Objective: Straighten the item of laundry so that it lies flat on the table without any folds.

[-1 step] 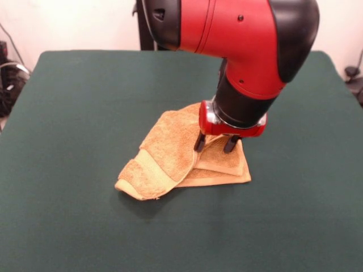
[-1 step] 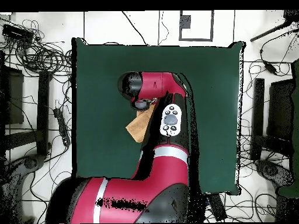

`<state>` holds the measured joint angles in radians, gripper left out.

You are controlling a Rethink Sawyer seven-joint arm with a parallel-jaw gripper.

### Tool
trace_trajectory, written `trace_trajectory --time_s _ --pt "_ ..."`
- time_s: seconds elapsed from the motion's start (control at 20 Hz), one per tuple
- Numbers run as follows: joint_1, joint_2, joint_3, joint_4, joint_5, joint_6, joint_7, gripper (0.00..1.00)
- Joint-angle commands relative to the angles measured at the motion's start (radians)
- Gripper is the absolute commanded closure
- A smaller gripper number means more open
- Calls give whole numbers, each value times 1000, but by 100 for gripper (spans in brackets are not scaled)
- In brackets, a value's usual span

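Note:
The item of laundry is an orange-tan terry towel, crumpled and folded over itself near the middle of the table. One folded end with a woven band points toward the front left, and flatter layers lie at the right. My gripper comes straight down onto the towel's upper right part. Its two dark fingers stand apart, touching the cloth with a raised fold between them. In the overhead view the arm hides the gripper, and only a corner of the towel shows on the table.
The red and black arm hangs over the towel's far side. Green cloth surrounds the towel on every side. Cables and stands lie on the floor beyond the table edges.

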<state>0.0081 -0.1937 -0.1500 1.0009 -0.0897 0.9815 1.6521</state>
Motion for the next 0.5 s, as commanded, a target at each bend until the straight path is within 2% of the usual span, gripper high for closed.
trace_trajectory --time_s 0.05,0.5 --pt "5 14 78 23 -8 110 27 0" --pt "1 26 77 -30 -14 169 6 0"
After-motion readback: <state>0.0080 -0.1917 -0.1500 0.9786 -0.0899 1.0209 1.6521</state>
